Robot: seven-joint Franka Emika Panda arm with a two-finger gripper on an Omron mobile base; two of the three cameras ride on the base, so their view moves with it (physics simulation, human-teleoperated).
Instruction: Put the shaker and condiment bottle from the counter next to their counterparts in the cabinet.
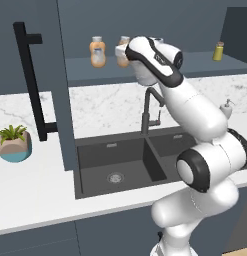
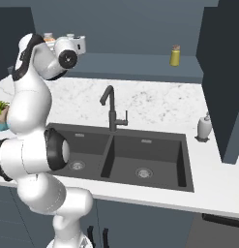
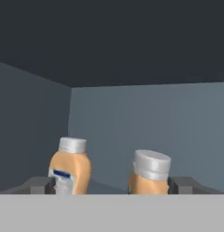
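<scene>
Two orange bottles with pale caps stand on the open cabinet's shelf (image 1: 195, 65). The farther one (image 3: 71, 168) shows its light label and stands upright at the left (image 1: 97, 52). The nearer condiment bottle (image 3: 149, 174) leans slightly and sits between my fingers, close to the right fingertip (image 3: 182, 185). My gripper (image 3: 111, 186) is open, with its fingers spread wide. In the left base view my hand partly covers this nearer bottle (image 1: 123, 54). The yellow-green shaker (image 1: 218, 51) stands far to the right on the same shelf. The pale blue-grey shaker is out of view.
The cabinet door (image 1: 25, 55) with its black bar handle (image 1: 30, 75) hangs open at the left. Below lie the marble counter (image 1: 105, 105), a dark double sink (image 2: 140, 155) with a black faucet (image 2: 111, 109), a white soap dispenser (image 2: 204, 127) and a potted plant (image 1: 14, 142).
</scene>
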